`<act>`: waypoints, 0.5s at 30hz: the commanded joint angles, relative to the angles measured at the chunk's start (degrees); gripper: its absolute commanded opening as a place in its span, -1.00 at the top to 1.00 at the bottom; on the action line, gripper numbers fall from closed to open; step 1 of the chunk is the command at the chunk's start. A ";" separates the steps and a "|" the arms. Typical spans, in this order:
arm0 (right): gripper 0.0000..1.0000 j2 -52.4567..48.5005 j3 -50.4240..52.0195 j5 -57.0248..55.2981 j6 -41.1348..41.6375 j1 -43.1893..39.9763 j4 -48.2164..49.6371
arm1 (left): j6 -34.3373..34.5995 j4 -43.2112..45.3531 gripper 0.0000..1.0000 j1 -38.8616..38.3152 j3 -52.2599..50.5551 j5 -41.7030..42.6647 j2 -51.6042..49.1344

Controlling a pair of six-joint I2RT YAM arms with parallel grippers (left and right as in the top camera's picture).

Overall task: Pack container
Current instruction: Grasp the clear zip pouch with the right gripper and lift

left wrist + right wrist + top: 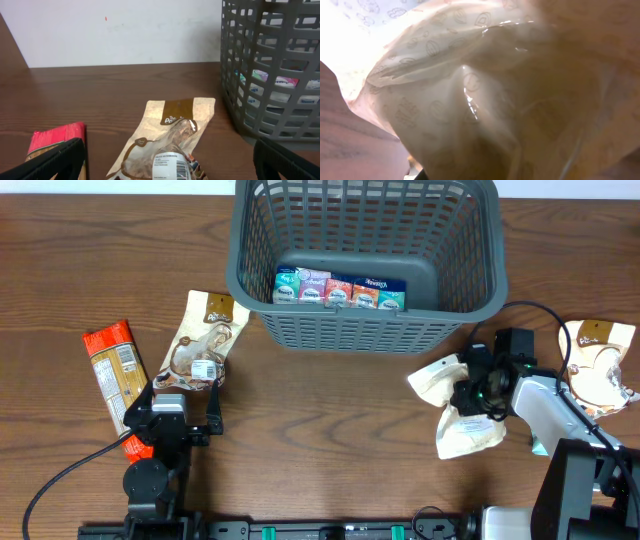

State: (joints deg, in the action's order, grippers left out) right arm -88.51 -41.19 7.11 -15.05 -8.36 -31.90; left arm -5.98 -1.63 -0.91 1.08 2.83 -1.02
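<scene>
The dark grey lattice basket (365, 320) stands at the back centre and also shows in the left wrist view (270, 75). A row of colourful small packets (340, 290) lies on its base. My left gripper (186, 402) is open, its fingers well above and just short of the near end of a brown-and-clear mushroom packet (203, 340), which lies flat on the table (170, 135). My right gripper (470, 395) is shut on a cream snack packet (440, 380), crumpled in its middle, in front of the basket's right corner. That packet fills the right wrist view (470, 85).
A red snack packet (112, 365) lies left of the left gripper and shows in the left wrist view (55, 140). Another cream-and-brown packet (600, 365) lies at the far right. A black cable (545, 310) loops near the right arm.
</scene>
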 commanded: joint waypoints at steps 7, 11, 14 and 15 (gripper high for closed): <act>0.98 -0.96 -2.03 -1.40 1.99 -0.35 2.32 | 0.28 -2.19 -0.97 -0.13 -0.85 -0.55 0.04; 0.97 -0.94 -5.33 -3.21 4.48 -1.01 2.36 | 0.28 -2.19 -0.97 -0.13 -0.85 -0.55 0.04; 0.97 -0.94 -7.89 -3.61 6.62 -2.29 2.38 | 0.28 -2.19 -0.97 -0.13 -0.85 -0.55 0.04; 0.98 -0.94 -8.72 -4.22 7.78 -2.84 2.38 | 0.28 -2.19 -0.97 -0.13 -0.85 -0.55 0.04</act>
State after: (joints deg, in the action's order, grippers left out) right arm -88.99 -47.09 4.69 -10.90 -9.67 -29.87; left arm -5.98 -1.63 -0.91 1.10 2.83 -1.02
